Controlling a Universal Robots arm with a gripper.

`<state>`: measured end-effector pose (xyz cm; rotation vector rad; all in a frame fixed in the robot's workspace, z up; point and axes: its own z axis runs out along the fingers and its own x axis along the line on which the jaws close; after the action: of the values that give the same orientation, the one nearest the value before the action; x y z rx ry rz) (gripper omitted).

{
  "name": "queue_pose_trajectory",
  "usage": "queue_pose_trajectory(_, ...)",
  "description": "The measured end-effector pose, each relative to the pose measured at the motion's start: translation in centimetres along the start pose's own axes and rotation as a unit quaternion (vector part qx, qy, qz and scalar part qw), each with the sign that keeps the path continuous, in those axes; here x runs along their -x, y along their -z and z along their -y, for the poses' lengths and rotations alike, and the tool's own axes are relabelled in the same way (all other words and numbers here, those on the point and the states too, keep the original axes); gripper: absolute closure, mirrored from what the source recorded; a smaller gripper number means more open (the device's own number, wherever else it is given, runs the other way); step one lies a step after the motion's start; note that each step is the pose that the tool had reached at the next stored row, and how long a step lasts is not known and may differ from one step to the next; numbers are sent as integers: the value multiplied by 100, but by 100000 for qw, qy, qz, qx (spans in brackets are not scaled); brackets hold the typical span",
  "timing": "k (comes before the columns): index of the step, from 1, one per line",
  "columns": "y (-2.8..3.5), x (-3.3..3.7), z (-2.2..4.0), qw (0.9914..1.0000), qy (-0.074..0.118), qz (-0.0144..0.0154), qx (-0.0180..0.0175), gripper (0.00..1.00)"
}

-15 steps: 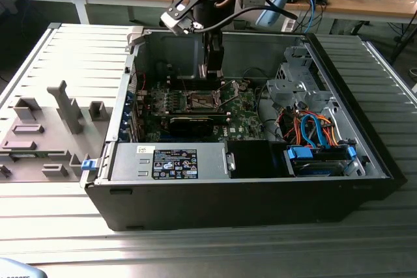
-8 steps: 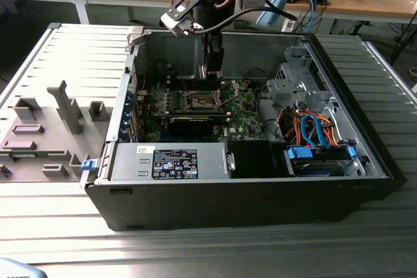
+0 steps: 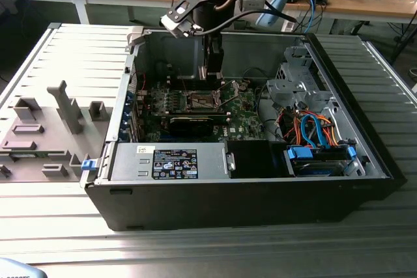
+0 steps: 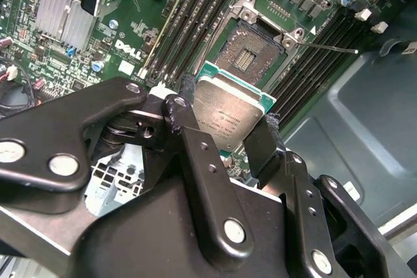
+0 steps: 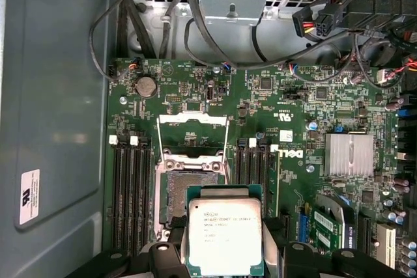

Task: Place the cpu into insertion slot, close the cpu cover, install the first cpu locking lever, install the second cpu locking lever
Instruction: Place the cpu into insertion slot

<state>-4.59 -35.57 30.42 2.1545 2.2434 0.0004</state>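
My gripper [image 4: 227, 116] is shut on the cpu [image 4: 229, 110], a flat square chip with a silver top and green edge, one black finger [image 4: 184, 103] on each side. The cpu [image 5: 225, 236] hangs above the green motherboard, just off the insertion slot [image 5: 189, 193], which lies bare with its dark centre showing [image 4: 251, 53]. The cpu cover [image 5: 193, 119] stands raised at the socket's far edge. In the exterior view the gripper [image 3: 212, 73] reaches down into the open computer case, over the insertion slot [image 3: 202, 100].
Black memory slots [image 5: 130, 193] flank the socket on both sides. A silver heat sink [image 5: 348, 154] and cables [image 5: 195, 24] sit nearby. The case walls [image 3: 225, 196], power supply [image 3: 174, 163] and drive bay wiring [image 3: 313, 128] hem the board in. A grey fixture tray [image 3: 58, 115] lies on the exterior view's left.
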Motion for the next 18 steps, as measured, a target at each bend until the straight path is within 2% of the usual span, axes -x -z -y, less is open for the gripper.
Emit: queue_pose_trajectory(18, -41, -1, 4, 100000, -70, 1, -2, 45)
